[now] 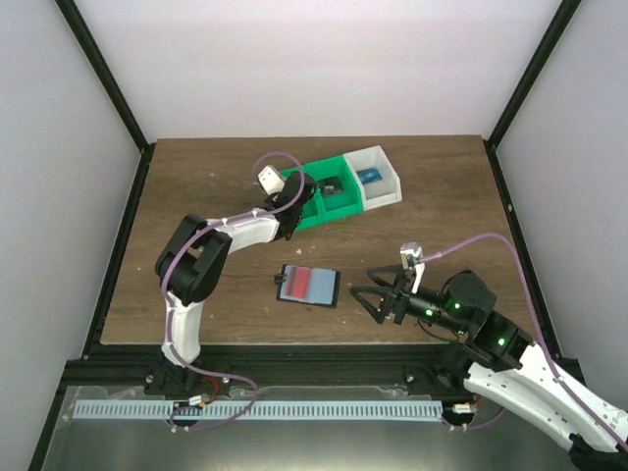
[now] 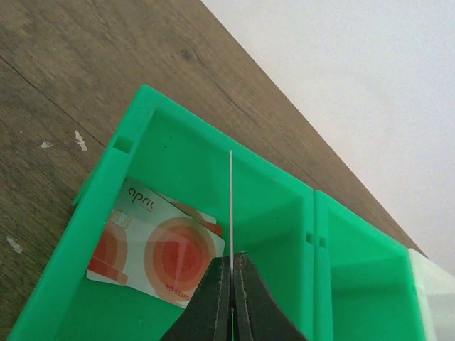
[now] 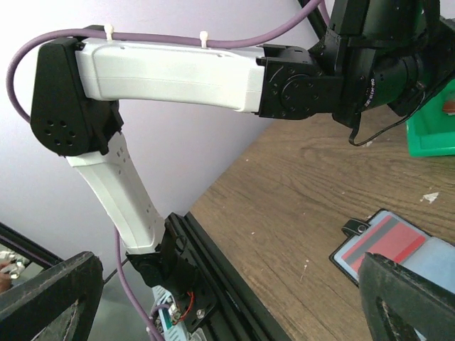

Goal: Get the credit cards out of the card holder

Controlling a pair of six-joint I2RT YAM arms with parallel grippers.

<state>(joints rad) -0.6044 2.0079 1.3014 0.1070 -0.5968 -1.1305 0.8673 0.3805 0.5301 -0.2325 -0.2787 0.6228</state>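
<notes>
As left claw (image 2: pixel 232 260) pinches card (image 2: pixel 231 199) — upright, edge-on

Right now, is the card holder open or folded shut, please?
Open: the card holder lies spread flat, a red card showing in one panel.

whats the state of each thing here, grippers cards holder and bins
left gripper: shut on thin card, edge-on over green plastic bin
right gripper: open, empty
black-rimmed card holder: open flat on wooden table, red plastic card in it
white and orange card: lying flat in green bin
white plastic bin: holds something blue
</notes>
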